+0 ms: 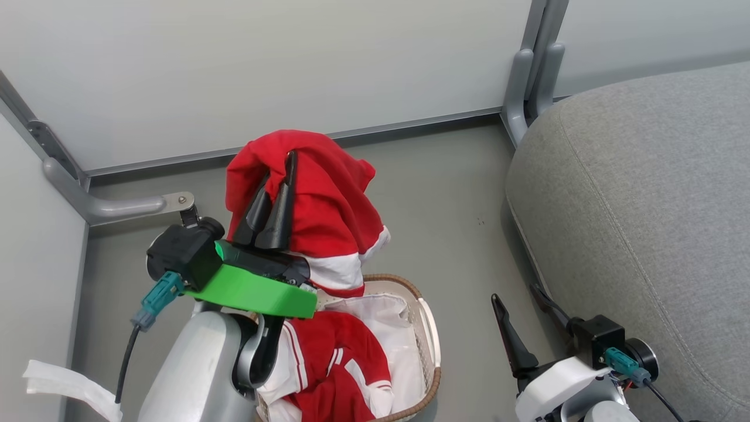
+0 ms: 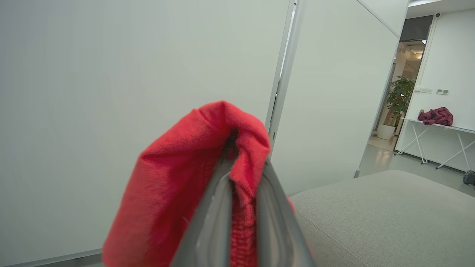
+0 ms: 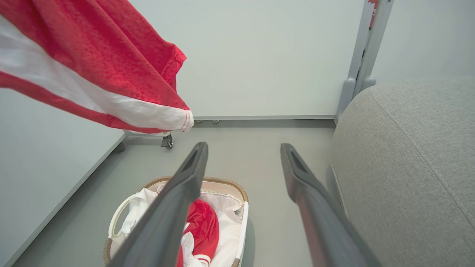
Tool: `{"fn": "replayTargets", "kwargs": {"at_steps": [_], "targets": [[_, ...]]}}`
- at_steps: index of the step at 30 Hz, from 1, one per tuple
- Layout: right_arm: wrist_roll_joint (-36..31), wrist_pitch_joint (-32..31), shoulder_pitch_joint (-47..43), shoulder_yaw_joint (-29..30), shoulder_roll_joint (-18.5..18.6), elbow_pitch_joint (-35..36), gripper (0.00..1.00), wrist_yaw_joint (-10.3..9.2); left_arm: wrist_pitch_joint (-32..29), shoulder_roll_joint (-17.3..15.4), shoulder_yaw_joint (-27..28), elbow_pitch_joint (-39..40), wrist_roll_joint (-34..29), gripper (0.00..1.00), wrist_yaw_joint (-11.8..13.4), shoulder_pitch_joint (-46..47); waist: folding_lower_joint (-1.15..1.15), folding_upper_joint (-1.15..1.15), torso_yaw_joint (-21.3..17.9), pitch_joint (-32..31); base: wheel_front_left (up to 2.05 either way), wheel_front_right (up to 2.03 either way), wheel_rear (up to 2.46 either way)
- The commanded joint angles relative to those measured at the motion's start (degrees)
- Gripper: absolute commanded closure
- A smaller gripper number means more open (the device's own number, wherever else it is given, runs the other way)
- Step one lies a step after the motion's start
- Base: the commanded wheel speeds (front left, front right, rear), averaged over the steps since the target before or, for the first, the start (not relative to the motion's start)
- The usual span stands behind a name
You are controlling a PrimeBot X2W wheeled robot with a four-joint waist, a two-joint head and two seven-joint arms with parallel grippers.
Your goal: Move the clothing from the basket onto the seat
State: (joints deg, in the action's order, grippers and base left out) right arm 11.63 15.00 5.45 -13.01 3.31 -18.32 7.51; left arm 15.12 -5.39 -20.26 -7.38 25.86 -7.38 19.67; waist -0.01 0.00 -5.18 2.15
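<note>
My left gripper (image 1: pixel 280 171) is shut on a red garment with white trim (image 1: pixel 328 217), held up above the basket (image 1: pixel 430 346); the cloth drapes over its fingers (image 2: pixel 237 207) and hangs at upper left in the right wrist view (image 3: pixel 92 63). A second red garment with white stripes (image 1: pixel 334 363) lies in the basket on the white liner (image 3: pixel 200 226). The grey seat (image 1: pixel 644 199) stands to the right, nothing on the part I see. My right gripper (image 3: pixel 243 152) is open and empty, low beside the seat (image 3: pixel 415 155), both dark fingers (image 1: pixel 510 337) showing in the head view.
White partition panels (image 1: pixel 263 64) with grey metal feet (image 1: pixel 117 205) close off the back and left. Grey floor (image 1: pixel 445 205) lies between basket and seat. A white strip (image 1: pixel 64 384) lies at lower left. A far table with a dark red bundle (image 2: pixel 436 115) stands beyond the panels.
</note>
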Motion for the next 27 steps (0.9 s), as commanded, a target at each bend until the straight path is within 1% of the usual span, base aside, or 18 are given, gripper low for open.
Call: {"fn": "replayTargets", "kwargs": {"at_steps": [1,7,11,15,21,27], "targets": [[0.2,0.3,-0.4,-0.1,0.1,-0.1,0.0,-0.04,0.1,-0.3,-0.1,0.2,0.5,1.0,-0.2,0.7,0.01,0.0,-0.2,0.0,0.0,0.0,0.0],[0.3,0.3,0.0,-0.4,0.1,-0.3,0.0,-0.04,0.1,0.0,-0.9,-0.4,1.0,1.0,-0.2,-0.1,0.01,0.0,-0.4,0.1,0.0,0.0,0.0],[0.7,0.3,1.0,-3.0,0.4,0.4,0.0,-0.04,0.1,0.3,-0.9,-1.2,1.5,1.0,-0.2,-0.6,0.01,0.0,-0.3,0.2,0.0,0.0,0.0],[2.3,0.3,3.9,-9.0,0.6,1.0,0.0,-0.04,0.1,0.5,-1.7,-2.3,1.6,1.0,-0.2,-1.1,0.01,0.0,-0.1,1.0,0.0,0.0,0.0],[6.3,0.3,11.7,-19.4,0.5,1.9,0.0,-0.04,0.1,1.2,-3.3,-4.3,2.3,1.0,-0.2,-1.9,0.01,0.0,0.5,2.4,0.0,0.0,0.0],[9.4,0.3,19.0,-27.8,0.4,-1.6,0.0,-0.04,0.1,1.9,-5.1,-5.1,2.5,1.0,-0.2,-2.3,0.01,0.0,1.8,3.1,0.0,0.0,0.0]]}}
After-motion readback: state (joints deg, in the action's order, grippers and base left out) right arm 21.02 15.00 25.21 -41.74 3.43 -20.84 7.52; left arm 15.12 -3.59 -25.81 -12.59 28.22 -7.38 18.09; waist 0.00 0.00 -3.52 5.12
